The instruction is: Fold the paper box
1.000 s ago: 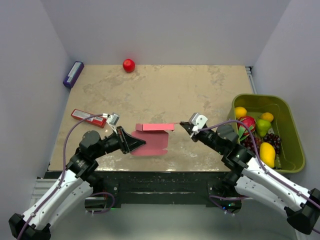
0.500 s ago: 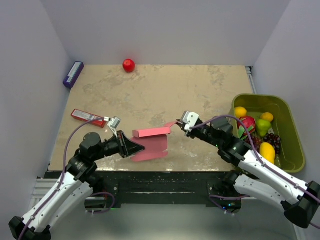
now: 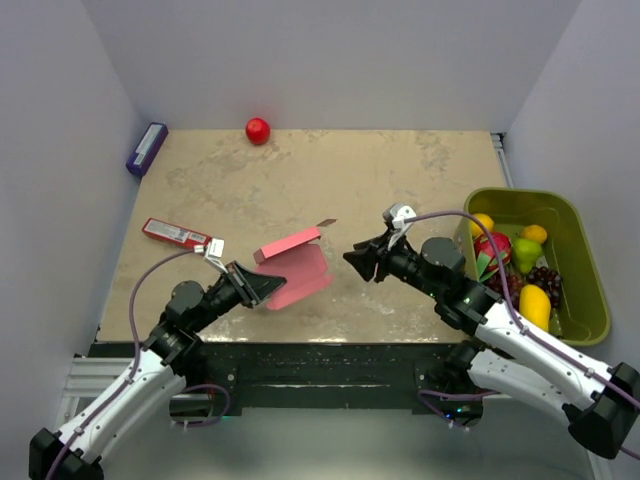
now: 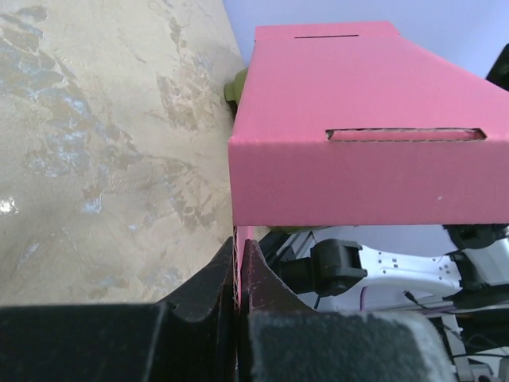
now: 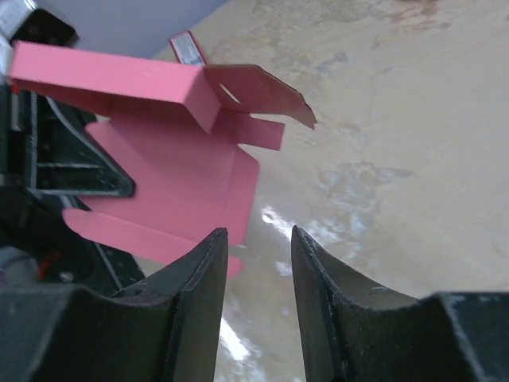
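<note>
Beige marbled tabletop, pale walls on three sides. Paper box is held up over the front centre of the tabletop. It is pink card, half folded and tilted, with one long panel standing up and flat flaps spread below it. The lowest flap is clear of the surface.

Left claw is clamped on the box's near-left edge. In the left wrist view a pink sliver of the box sits between the closed fingers, and two slots are cut in the raised panel above.

Right claw is just to the right of the box and apart from it, pointing at it. The right wrist view shows the jaws parted with nothing between them, only bare tabletop in the gap. Box lies beyond the fingertips, with a small end tab sticking out at its upper right.

Red ball is at the far edge. Purple packet is in the far-left corner. Narrow red packet is left of the box, near the left arm's cable. Green bin is at the right edge, with assorted fruit inside.
</note>
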Controlling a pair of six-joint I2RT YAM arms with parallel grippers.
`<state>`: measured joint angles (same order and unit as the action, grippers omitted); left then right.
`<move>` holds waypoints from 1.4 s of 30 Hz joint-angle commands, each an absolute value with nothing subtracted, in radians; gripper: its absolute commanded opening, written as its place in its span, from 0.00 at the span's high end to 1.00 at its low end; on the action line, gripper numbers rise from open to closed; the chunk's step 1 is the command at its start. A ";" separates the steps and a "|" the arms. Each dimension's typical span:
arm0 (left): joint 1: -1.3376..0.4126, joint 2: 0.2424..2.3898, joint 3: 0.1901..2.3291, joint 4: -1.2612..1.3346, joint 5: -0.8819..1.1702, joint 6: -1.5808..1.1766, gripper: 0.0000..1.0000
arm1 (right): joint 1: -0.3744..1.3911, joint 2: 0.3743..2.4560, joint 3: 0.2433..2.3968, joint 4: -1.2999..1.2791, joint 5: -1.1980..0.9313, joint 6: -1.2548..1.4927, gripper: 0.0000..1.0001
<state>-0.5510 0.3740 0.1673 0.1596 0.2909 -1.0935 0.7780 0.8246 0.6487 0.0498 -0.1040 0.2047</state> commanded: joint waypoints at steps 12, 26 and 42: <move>-0.552 0.373 0.063 0.380 0.325 -1.227 1.00 | 0.778 1.066 0.529 0.483 -0.061 0.775 0.57; -0.552 0.383 0.020 0.419 0.348 -1.239 1.00 | 0.776 1.175 0.538 0.617 -0.014 0.779 0.56; -0.554 0.425 0.008 0.448 0.350 -1.239 1.00 | 0.850 1.241 0.563 0.739 0.043 0.733 0.59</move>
<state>-0.5510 0.4217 0.0494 0.3882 0.3374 -1.2373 0.8135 1.2556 0.5270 0.6651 -0.0349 0.7723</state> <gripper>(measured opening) 0.058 0.411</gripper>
